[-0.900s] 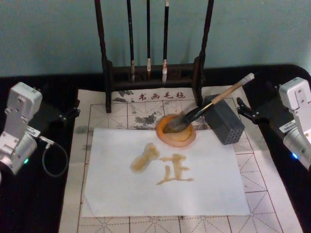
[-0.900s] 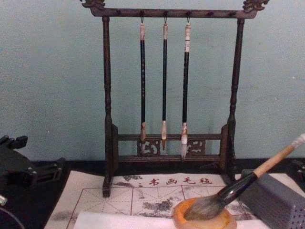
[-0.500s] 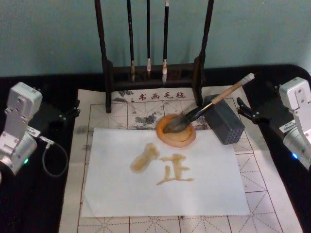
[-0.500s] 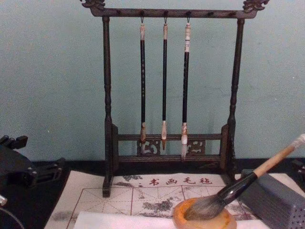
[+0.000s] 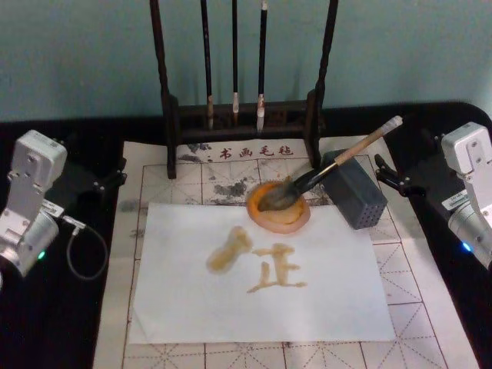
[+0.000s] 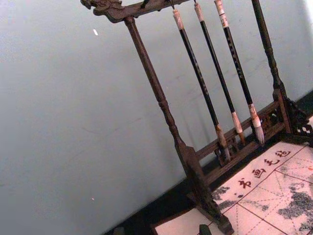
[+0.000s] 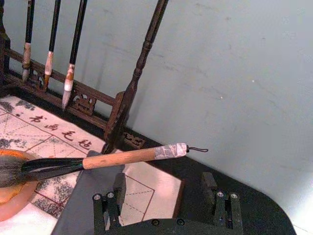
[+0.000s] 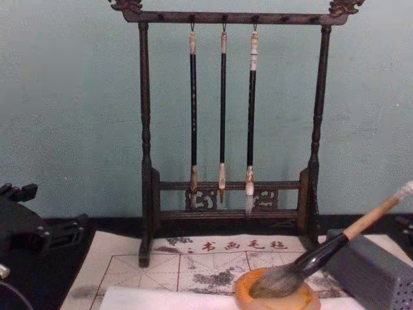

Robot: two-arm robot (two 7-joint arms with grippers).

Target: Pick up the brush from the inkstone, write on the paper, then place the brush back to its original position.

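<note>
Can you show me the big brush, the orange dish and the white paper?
brush (image 5: 361, 144), head view, wooden handle.
inkstone (image 5: 278, 224), head view, orange rim.
paper (image 5: 330, 300), head view, bare white part.

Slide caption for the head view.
Brush rests in the inkstone, handle on the block; paper bears tan strokes; left claw and right claw parked.

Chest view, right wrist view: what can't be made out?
Chest view: the white paper sheet is cut by the bottom edge, hiding its strokes; the pale-handled calligraphy brush loses its loop at the right edge.
Right wrist view: the left edge cuts the round orange-rimmed inkstone dish and the bristle tip.
</note>
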